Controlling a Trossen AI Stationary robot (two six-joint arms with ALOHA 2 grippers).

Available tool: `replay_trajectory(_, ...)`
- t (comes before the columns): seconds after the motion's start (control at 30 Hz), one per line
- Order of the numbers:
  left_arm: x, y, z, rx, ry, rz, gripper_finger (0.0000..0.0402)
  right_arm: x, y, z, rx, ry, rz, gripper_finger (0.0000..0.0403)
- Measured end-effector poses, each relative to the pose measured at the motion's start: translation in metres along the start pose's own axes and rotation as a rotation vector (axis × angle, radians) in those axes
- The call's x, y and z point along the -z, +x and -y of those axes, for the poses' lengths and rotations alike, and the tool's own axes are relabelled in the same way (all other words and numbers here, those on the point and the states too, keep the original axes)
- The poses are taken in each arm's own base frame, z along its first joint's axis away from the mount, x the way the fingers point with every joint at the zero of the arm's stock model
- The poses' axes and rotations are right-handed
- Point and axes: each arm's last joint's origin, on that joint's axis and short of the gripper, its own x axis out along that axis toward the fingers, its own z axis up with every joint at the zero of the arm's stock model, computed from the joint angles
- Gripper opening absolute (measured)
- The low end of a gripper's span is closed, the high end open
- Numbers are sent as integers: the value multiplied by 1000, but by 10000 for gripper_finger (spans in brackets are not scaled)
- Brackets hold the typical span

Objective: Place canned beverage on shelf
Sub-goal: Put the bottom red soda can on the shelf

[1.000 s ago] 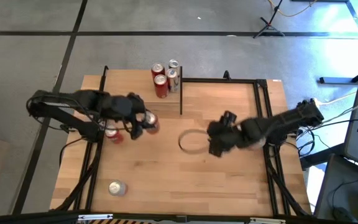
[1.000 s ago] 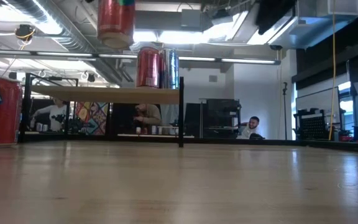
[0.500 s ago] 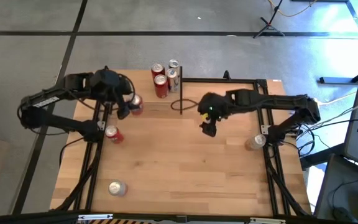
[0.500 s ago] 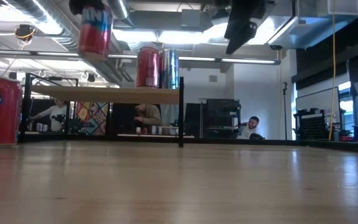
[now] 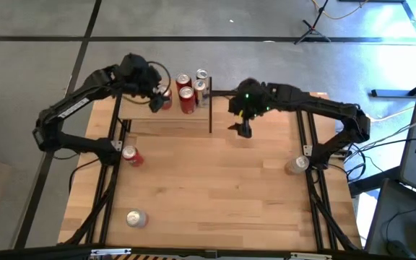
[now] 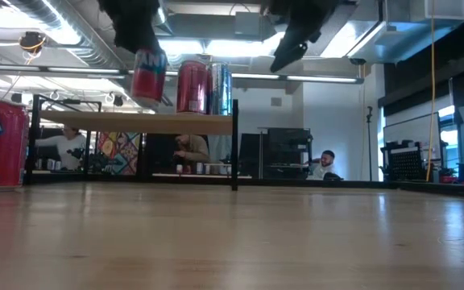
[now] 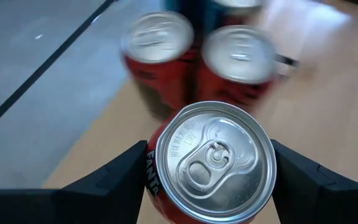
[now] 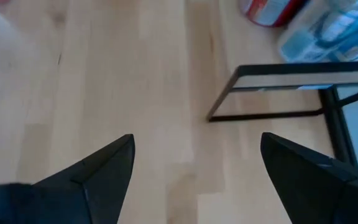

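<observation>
While the left hand point(image 7: 210, 168) clamps its two dark fingers on either side of a red Fanta can point(image 7: 211, 163), that can hangs upright over the shelf point(image 5: 166, 117) at the table's point(image 5: 215, 195) far edge, its silver lid and pull tab showing in the left wrist view and its red side tilted slightly in the low view. Just beside it on the shelf board stand two red cans point(image 5: 186, 100) and two silver cans point(image 5: 201, 85) (packed close together), crowding the spot ahead of the held can. The right hand point(image 5: 243, 124) hovers empty with fingers spread wide near the shelf's black corner post point(image 5: 210, 110), while another red can point(image 5: 130, 155), a silver can and a third can point(image 5: 295, 165) rest on the table well apart.
</observation>
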Motion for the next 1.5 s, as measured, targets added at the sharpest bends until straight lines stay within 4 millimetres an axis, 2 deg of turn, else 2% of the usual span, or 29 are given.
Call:
replay_trajectory(0.1,-3,14,-15,-47,-26,-18,252,3,-3,15,-57,-19,35,335)
replay_trajectory(0.3,-10,44,-35,1,-73,-14,252,10,-10,39,-111,-27,76,335)
replay_trajectory(0.47,-13,60,-45,4,-69,-5,252,15,-13,48,-136,-4,86,335)
replay_trajectory(0.63,-14,62,-46,16,-63,5,252,16,-13,48,-153,-7,82,335)
replay_trajectory(0.97,-12,45,-47,96,-51,45,252,18,-13,48,-162,27,64,335)
replay_trajectory(1.27,-11,45,-50,47,27,40,252,17,-14,46,-212,30,85,335)
replay_trajectory(1.5,-2,57,-50,51,0,29,252,15,-14,47,-206,15,105,335)
